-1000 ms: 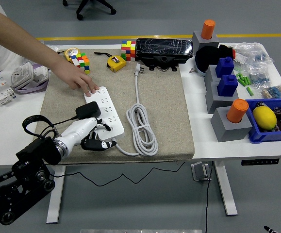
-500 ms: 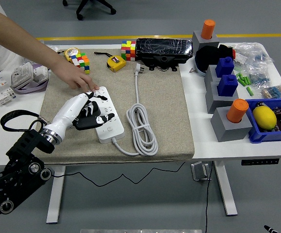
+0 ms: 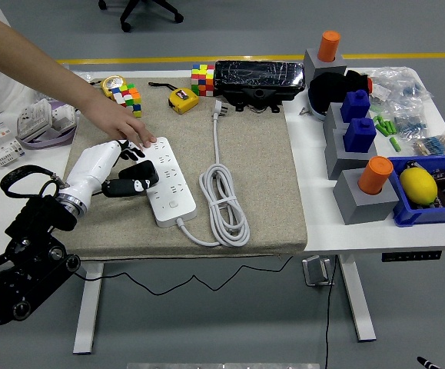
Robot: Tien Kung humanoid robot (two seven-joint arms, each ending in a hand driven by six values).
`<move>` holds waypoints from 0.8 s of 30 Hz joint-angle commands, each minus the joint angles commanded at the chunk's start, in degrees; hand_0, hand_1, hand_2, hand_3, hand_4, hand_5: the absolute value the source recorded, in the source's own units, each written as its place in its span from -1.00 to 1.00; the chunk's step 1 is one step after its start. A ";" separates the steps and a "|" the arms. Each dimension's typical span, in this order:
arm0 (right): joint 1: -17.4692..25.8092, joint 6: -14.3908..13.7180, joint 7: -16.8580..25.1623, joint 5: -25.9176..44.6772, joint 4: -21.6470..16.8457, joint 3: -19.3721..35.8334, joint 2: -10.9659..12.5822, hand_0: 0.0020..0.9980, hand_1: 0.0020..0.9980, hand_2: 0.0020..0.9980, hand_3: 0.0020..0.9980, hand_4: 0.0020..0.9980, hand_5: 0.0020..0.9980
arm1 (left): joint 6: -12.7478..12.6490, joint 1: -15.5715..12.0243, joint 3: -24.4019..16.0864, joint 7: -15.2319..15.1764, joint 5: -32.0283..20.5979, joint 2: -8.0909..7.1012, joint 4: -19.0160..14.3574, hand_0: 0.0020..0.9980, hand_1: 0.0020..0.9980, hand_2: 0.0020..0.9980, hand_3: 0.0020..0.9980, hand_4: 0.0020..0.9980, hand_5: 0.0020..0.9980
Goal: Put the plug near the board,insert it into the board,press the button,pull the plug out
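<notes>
The white power board lies on the beige mat, left of centre. A black plug sits at the board's left edge, its black cable looping off to the left. I cannot tell whether the plug is seated in a socket. My left hand, white with black fingers, comes in from the lower left and is curled around the plug. A person's hand reaches in from the top left and presses on the board's far end.
The board's white cord lies coiled to its right, with its plug at the mat's far edge. Cube puzzles, a yellow tape measure and a black case stand at the back. Grey blocks and a blue bin stand on the right.
My left hand moved from the board's near end up onto the black plug and closed on it. My forearm swung left. The person's hand has stayed on the board's far end.
</notes>
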State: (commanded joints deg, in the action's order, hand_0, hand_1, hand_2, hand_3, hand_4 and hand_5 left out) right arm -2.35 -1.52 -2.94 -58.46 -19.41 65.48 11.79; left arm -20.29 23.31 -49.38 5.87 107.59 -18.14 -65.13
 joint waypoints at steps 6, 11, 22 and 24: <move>-0.06 -0.01 0.02 0.01 -0.02 -0.01 0.03 0.30 0.29 0.29 0.14 0.99 0.12 | 0.81 0.82 0.75 0.65 -0.19 0.42 1.83 0.39 0.44 0.38 0.38 0.92 -0.26; -0.09 0.00 0.04 0.04 -0.07 -0.04 0.01 0.30 0.29 0.29 0.14 0.99 0.12 | 1.75 1.53 1.65 1.26 -1.39 0.79 3.38 0.31 0.34 0.25 0.30 0.92 -0.24; -0.08 -0.02 0.03 0.11 -0.06 -0.26 0.16 0.30 0.29 0.29 0.14 0.99 0.12 | -0.34 2.68 2.65 -0.09 -4.00 1.40 5.16 -0.26 -0.15 -0.08 0.03 0.39 -0.54; -0.13 -0.02 0.03 0.12 -0.03 -0.31 0.17 0.30 0.29 0.29 0.14 0.99 0.12 | -0.51 2.89 2.80 -0.29 -4.28 1.48 5.48 -0.26 -0.15 -0.08 0.03 0.39 -0.54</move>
State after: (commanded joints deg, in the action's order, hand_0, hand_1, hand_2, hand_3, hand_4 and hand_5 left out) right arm -2.49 -1.55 -2.91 -58.34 -19.44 65.16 11.97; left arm -20.80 26.20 -46.58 5.58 103.31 -16.66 -59.66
